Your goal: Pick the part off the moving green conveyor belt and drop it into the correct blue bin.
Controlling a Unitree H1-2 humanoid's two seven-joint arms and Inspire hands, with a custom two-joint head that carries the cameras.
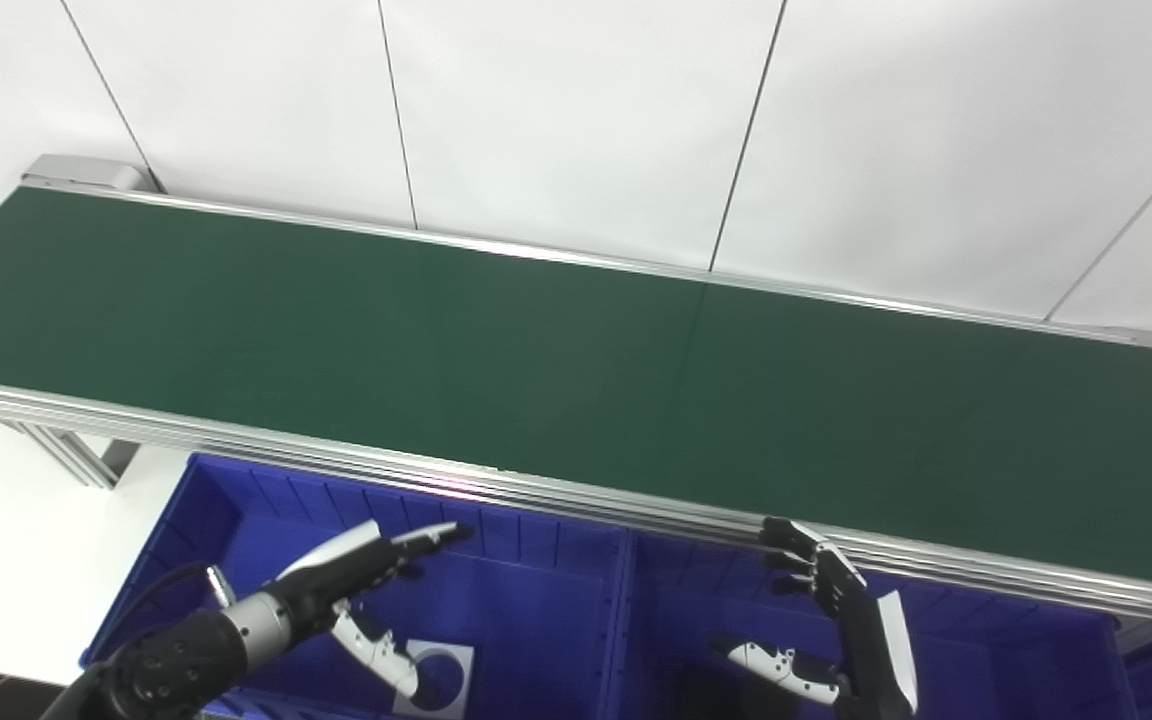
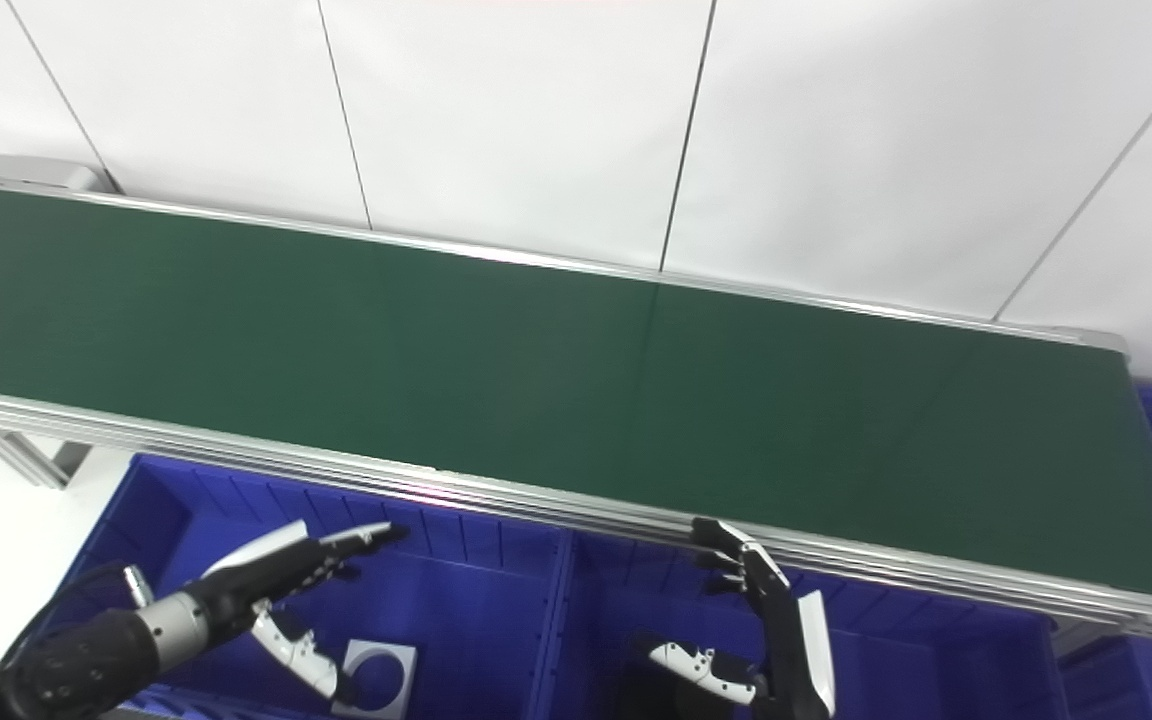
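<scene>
No part shows anywhere on the green conveyor belt; its surface is bare from end to end, so there is nothing on it to take hold of. One part in view is a flat grey square plate with a round hole, lying on the floor of the left blue bin, just below the belt's near rail. It looks like thin, stiff metal or plastic, light and probably smooth, so a plate of that kind arriving on the belt would likely be best pinched across two opposite edges, or with one fingertip through the hole. The left hand hovers over that bin, below the belt's near rail, fingers stretched out and apart, holding nothing; its thumb hangs just above the plate. The right hand stands upright over the right blue bin, fingertips close to the belt's near rail, fingers spread and empty. Both hands seem to be waiting for the next part.
</scene>
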